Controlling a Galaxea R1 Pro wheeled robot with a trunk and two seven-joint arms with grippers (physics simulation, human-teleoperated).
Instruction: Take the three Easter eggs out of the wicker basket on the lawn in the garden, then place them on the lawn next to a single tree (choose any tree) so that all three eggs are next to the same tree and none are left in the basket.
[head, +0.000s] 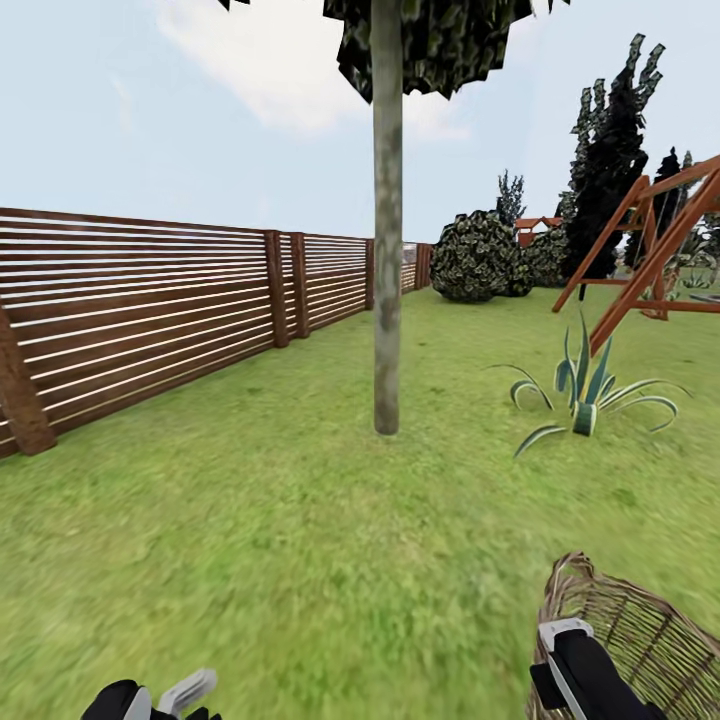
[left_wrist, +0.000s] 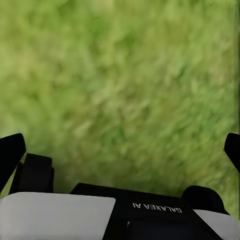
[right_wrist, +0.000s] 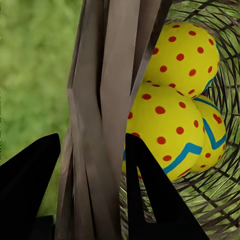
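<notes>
The wicker basket (head: 650, 625) is at the lower right of the head view, tilted, with its braided rim (right_wrist: 100, 110) between the two black fingers of my right gripper (right_wrist: 92, 137). The jaws stand on either side of the rim and press against it. Inside the basket lie the three Easter eggs, yellow with red dots: one at the back (right_wrist: 187, 55), one in front (right_wrist: 165, 130), and a third partly hidden (right_wrist: 214, 135). My left gripper (left_wrist: 120, 150) hangs open over the lawn (left_wrist: 125, 75), holding nothing. The tree (head: 386, 260) with its bare trunk stands straight ahead.
A brown slatted fence (head: 150, 310) runs along the left. A spiky striped plant (head: 585, 395) grows right of the trunk. Behind it are a wooden swing frame (head: 650, 250) and a round dark bush (head: 480, 255). Grass stretches between me and the trunk.
</notes>
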